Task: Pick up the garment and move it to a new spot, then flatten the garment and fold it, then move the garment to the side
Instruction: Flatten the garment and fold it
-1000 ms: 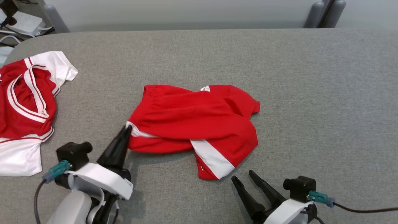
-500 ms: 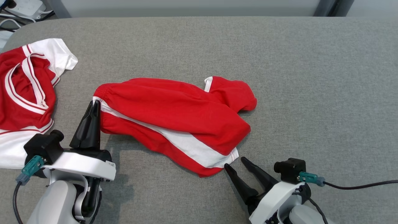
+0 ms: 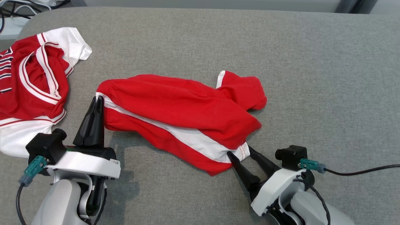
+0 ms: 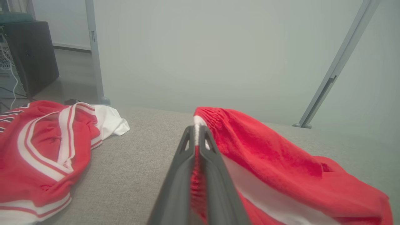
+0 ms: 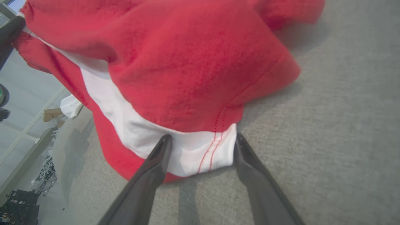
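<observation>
- Shorts (image 3: 187, 109), red with a white side stripe, lie crumpled across the middle of the grey table (image 3: 328, 78). The gathered waistband (image 3: 107, 86) is toward the robot's left and the leg hems toward its right.
- The left gripper (image 3: 99, 99) is clenched on the near corner of the waistband, where the white stripe begins. In the left wrist view, red and white cloth is pinched between the two dark fingers.
- A shadow lies on the table under the shorts' near edge, just right of that grip.
- The right gripper (image 3: 240, 152) has its fingers spread wide and released. One stands at each side of the white hem corner (image 5: 200, 156) at the shorts' near right end, and that corner lies between them ungrasped.
- The far right leg is bunched and folded over, with a sliver of white showing at its far edge.
- A red and white jersey (image 3: 37, 90) lies rumpled against the table's left edge. A narrow strip of bare table separates it from the left gripper.
- Bare table runs wide to the right of the shorts and beyond them up to the table's far edge.
- The table's far left corner (image 3: 28, 22) is rounded, with cables (image 3: 12, 6) past it.
- A dark cable (image 3: 359, 171) trails from the right wrist across the near right of the table.
</observation>
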### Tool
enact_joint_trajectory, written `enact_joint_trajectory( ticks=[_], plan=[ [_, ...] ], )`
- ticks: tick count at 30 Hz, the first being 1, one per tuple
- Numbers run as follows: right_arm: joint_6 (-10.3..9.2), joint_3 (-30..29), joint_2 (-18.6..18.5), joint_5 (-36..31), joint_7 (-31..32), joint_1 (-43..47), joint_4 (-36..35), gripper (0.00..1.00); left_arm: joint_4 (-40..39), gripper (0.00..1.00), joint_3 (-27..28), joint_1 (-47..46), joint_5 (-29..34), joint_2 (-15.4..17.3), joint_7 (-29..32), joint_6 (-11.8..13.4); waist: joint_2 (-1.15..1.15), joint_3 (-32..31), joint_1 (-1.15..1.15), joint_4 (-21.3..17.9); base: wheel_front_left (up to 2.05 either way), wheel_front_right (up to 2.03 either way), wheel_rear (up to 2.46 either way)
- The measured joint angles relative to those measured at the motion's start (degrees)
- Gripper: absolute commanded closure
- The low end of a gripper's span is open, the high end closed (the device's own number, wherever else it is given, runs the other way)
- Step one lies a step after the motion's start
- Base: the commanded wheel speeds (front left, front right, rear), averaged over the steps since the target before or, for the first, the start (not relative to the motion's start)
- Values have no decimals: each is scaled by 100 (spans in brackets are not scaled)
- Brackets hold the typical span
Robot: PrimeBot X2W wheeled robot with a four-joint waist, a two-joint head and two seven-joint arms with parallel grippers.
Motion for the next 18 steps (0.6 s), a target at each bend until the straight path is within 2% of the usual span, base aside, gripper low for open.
enact_joint_trajectory(
  ticks=[1,2,3,4,10,18],
  plan=[
    [0,27,-11,20,0,-44,19,14,-1,100,8,1,1,1,0,-8,0,17,0,15,0,0,0],
    [0,76,-13,22,-1,-114,60,53,-1,100,20,1,9,1,0,-34,0,35,0,32,0,0,0],
    [0,127,-12,34,-1,-184,100,86,2,100,21,1,19,0,0,-49,0,49,0,48,0,0,0],
    [1,169,-12,89,-8,-248,131,100,3,100,23,1,24,1,0,-51,0,63,0,62,0,0,0],
    [8,153,-34,107,-15,-422,146,100,67,100,29,1,22,5,-23,-108,0,125,0,69,0,0,0],
    [52,-1651,-299,-946,45,155,-643,100,-1,100,96,2,-155,-29,-24,-297,0,34,0,-172,0,0,0]
  ],
)
